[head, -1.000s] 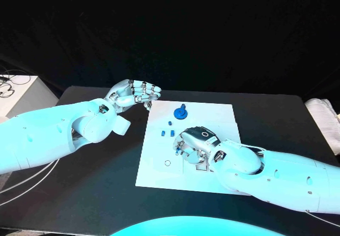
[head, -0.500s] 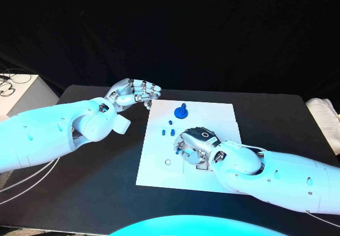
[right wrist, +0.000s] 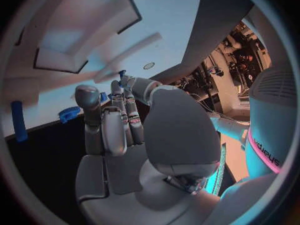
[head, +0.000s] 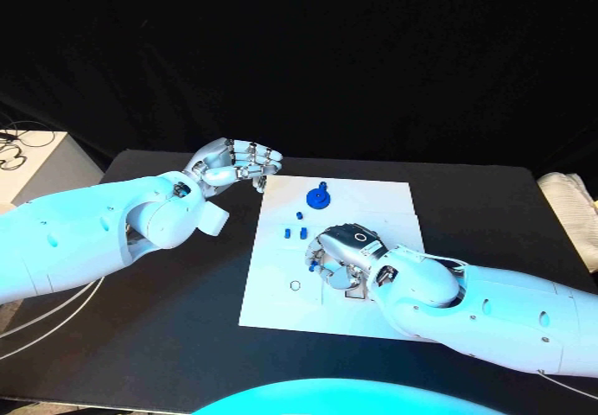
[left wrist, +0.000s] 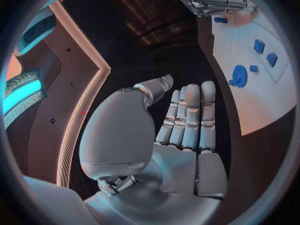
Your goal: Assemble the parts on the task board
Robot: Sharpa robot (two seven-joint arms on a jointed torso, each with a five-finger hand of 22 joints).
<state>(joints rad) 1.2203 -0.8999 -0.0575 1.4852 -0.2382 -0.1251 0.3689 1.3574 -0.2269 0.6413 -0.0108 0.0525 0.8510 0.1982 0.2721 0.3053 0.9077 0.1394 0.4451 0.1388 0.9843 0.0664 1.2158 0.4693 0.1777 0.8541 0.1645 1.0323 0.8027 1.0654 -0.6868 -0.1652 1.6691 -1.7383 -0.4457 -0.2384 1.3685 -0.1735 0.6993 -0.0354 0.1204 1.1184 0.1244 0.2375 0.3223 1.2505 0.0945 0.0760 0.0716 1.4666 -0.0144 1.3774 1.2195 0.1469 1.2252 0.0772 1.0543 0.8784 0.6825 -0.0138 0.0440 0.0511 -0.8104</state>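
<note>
The white task board lies mid-table. A round blue part stands near its far edge, also seen as the round blue part. Two small blue parts lie side by side below it. My right hand hovers low over the board's middle; its thumb and a finger pinch a small blue part above the board. My left hand hangs off the board's far left corner, and in the left wrist view the left hand holds nothing, its fingers stretched out side by side.
The board has a small round hole near its left edge and a rectangular recess by my right hand. A white box with cables stands off the table's left; a pale cloth lies at its right edge.
</note>
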